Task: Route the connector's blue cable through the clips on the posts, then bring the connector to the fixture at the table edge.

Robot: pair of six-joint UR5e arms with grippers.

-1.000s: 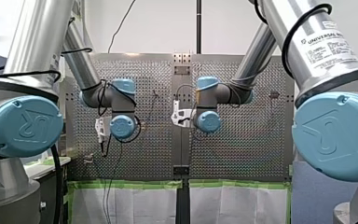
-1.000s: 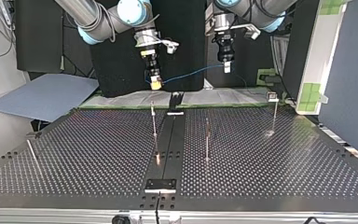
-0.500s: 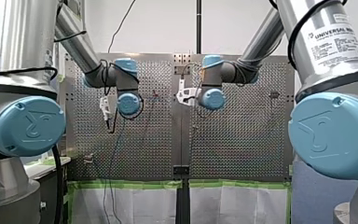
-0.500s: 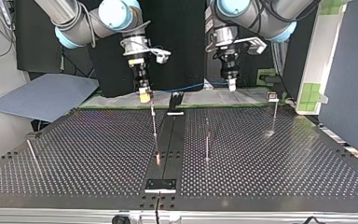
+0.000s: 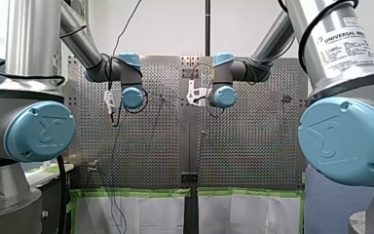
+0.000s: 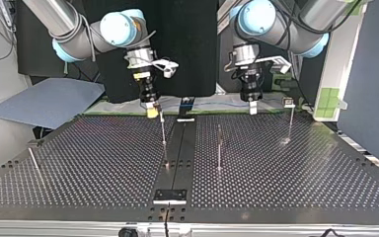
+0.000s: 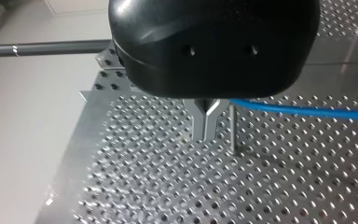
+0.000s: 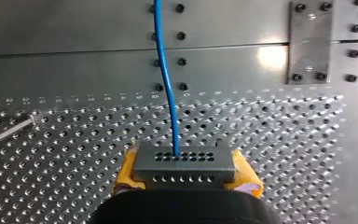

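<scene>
White wall (image 5: 170, 29), black backdrop (image 6: 187, 49), blue partition (image 6: 370, 74).

Your right end effector (image 8: 185, 181) grips the connector (image 8: 185, 164) between yellow pads (image 8: 127, 171); the blue cable (image 8: 165, 74) leads ahead from it.

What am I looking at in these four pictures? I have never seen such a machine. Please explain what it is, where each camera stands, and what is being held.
These are two robot arms working at a metal table full of holes. The front view looks from behind the arms. The top view faces them from across the table, so the sides are swapped there. The other two cameras sit on the arms' wrists. Thin posts stand on the table. My right gripper, with yellow pads, is shut on a grey connector, and a blue cable leaves it. My left gripper, black with metal fingers, is empty, next to that cable further along, beside a post.
</scene>
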